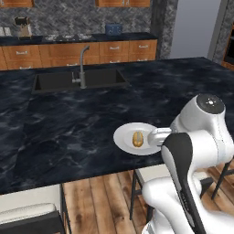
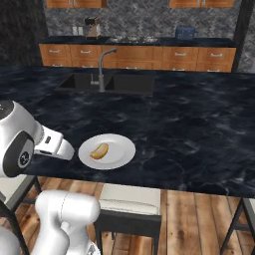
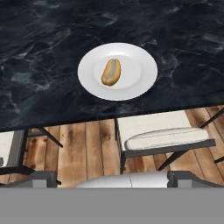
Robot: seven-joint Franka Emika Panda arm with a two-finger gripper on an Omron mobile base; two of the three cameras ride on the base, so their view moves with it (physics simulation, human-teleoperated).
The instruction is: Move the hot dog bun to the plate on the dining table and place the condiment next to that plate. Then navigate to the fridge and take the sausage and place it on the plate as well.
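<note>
Bun (image 3: 111,71) lies on plate (image 3: 117,71), near counter (image 3: 52,39) edge. Gripper (image 3: 111,178) open, empty. Risk: condiment fetch sweep clips plate, shoves it off edge.

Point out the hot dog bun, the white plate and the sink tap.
hot dog bun (image 3: 111,71), hand view, middle of its browned top.
plate (image 3: 142,83), hand view, bare rim to the right of the bun.
tap (image 2: 101,74), right base view, its upright steel stem.
</note>
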